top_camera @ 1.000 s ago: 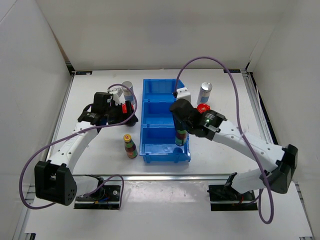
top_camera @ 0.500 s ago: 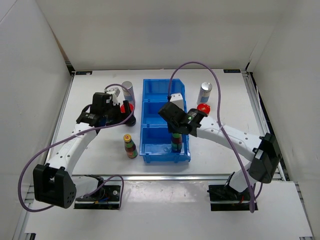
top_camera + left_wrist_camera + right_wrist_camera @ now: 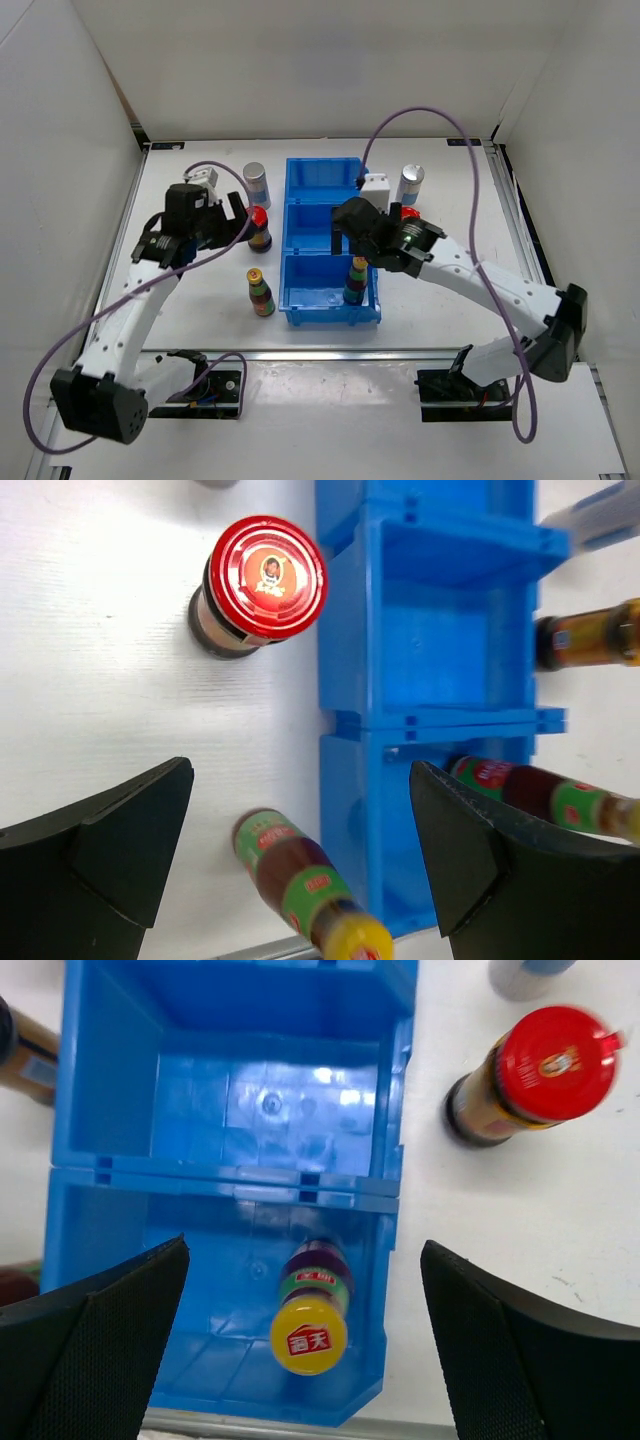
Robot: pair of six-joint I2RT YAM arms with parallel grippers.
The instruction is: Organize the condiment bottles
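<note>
The right gripper (image 3: pixel 305 1248) is being held wide open and empty over the near compartment of the bin (image 3: pixel 288 262), where one yellow-capped bottle (image 3: pixel 309 1322) is standing close to the right wall. The other five are standing on the table (image 3: pixel 200 300) either side of the bin. The left gripper (image 3: pixel 302 770), likewise open and empty, is being poised near a red-capped bottle (image 3: pixel 262 585). That bottle could be toppled by a finger being lowered off-centre, or the bin wall could be struck.

I can read little. The yellow cap (image 3: pixel 308 1338) in the bin (image 3: pixel 200 1178) carries a red square with two white characters, seemingly 海天. The red cap (image 3: pixel 265 577) left of the bin shows a round emblem, unreadable.
</note>
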